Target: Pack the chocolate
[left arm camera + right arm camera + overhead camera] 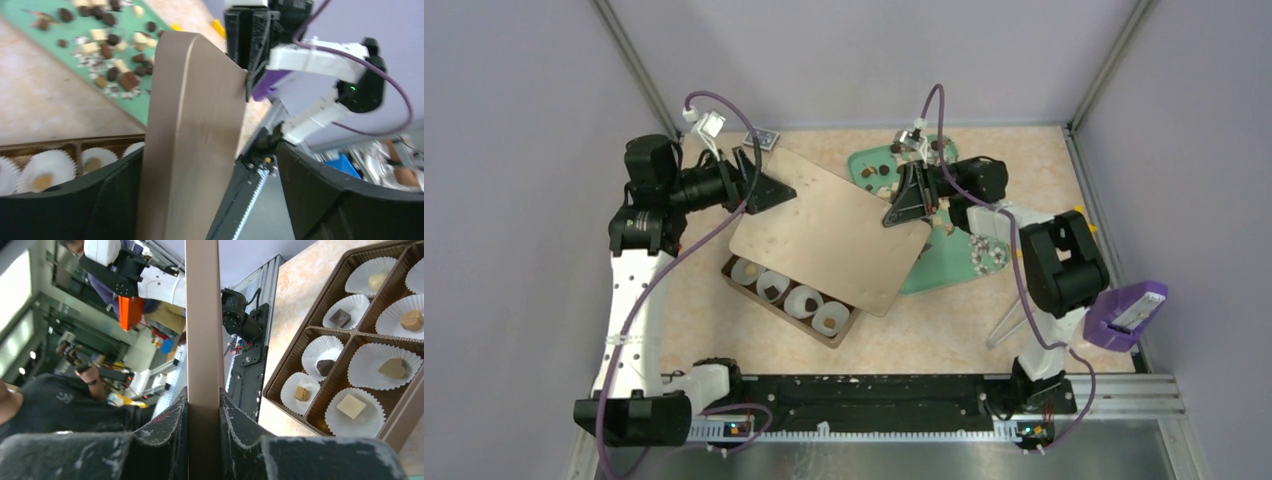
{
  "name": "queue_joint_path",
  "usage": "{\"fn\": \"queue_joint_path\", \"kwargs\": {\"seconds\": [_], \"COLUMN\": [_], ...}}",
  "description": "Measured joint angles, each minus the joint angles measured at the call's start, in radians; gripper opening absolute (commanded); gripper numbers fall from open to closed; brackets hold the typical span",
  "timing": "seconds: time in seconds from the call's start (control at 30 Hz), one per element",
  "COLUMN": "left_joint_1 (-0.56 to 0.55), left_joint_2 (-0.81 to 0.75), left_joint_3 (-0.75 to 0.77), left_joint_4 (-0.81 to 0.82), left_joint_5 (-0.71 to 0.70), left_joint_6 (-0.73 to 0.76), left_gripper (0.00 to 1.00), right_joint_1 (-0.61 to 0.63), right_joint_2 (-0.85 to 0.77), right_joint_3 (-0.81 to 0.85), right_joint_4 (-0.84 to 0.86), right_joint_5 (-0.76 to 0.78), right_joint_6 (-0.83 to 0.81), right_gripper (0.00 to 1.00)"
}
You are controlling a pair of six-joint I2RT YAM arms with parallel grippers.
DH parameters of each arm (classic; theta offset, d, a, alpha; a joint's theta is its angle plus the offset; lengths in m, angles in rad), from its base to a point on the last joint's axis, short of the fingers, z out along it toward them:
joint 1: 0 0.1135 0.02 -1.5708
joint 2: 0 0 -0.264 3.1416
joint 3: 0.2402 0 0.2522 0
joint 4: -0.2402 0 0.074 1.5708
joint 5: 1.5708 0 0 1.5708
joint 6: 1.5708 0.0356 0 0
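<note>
Lid [829, 230] up over the box [736, 283]: right jaws clamped on it, left jaws open around it.
Left arm [639, 290] rises from its base, elbow bent, wrist level and pointing right. Its jaws stand spread either side of the lid's far left corner, with a gap showing on one side. Right arm [1054, 260] is folded at the elbow, wrist pointing left, its jaws pinched shut on the lid's far right edge. The lid hangs tilted between the two sets of jaws, covering part of the box on the desk [924, 320]. Chocolate [393, 368] sits one piece per paper cup [804, 300] in the box, below the jaws. More chocolate [107, 50] lies loose on the green tray [929, 265], under and beyond the right jaws.
</note>
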Motion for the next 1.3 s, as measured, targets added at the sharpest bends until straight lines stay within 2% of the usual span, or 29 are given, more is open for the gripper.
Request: {"fn": "queue_joint_path", "kwargs": {"seconds": [0.13,0.37,0.5,0.63,0.8,1.13,1.3], "left_joint_1": [0.000,0.000,0.000,0.000,0.000,0.001,0.008], "left_joint_2": [0.010,0.006,-0.024,-0.050,-0.049,-0.061,-0.057], "left_joint_3": [0.066,0.270,0.272,0.219,0.185,0.103,0.020], "left_joint_4": [-0.097,-0.288,-0.337,-0.370,-0.406,-0.412,-0.415], "left_joint_5": [-0.225,-0.814,-1.029,-1.122,-1.186,-1.227,-1.228], "left_joint_6": [0.014,-0.029,-0.041,-0.053,-0.058,-0.069,-0.085], "left_gripper": [0.99,0.99,0.99,0.99,0.99,0.99,0.99], "right_joint_1": [0.001,0.011,0.047,0.107,0.174,0.212,0.225], "right_joint_2": [0.050,0.108,0.161,0.184,0.184,0.184,0.184], "right_joint_3": [0.000,0.002,0.002,0.002,0.002,0.001,-0.002], "right_joint_4": [-0.006,-0.010,-0.021,-0.042,-0.153,-0.482,-0.570], "right_joint_5": [0.035,0.115,0.183,0.244,0.320,0.466,0.483], "right_joint_6": [0.045,0.108,0.124,0.089,-0.024,-0.225,-0.275], "right_gripper": [0.00,0.00,0.00,0.00,0.00,0.00,0.00]}}
